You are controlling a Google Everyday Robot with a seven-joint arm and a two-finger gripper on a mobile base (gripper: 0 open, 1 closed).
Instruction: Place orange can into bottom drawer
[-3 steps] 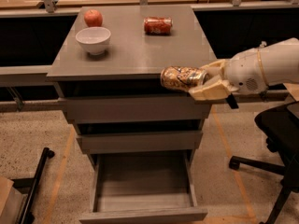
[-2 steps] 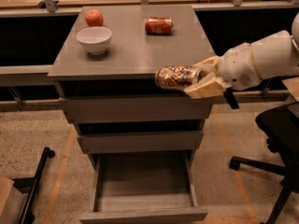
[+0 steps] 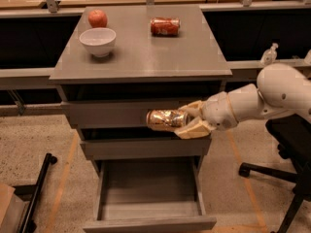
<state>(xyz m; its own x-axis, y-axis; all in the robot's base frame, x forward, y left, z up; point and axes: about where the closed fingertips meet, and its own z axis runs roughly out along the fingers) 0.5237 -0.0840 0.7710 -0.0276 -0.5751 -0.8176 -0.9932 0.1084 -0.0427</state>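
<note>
The orange can (image 3: 166, 119) is pinched sideways between the fingers of the gripper (image 3: 190, 118), before the upper drawer fronts (image 3: 112, 113). At 6 o'clock from it, well apart, the bottom drawer (image 3: 149, 223) is pulled open.

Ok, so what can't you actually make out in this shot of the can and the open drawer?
- Orange can: its right end is hidden by the tool, which grips it in front of the upper drawers.
- Bottom drawer: its front face is cut off by the camera view's lower edge.
- Arm: its base runs past the right edge.
</note>
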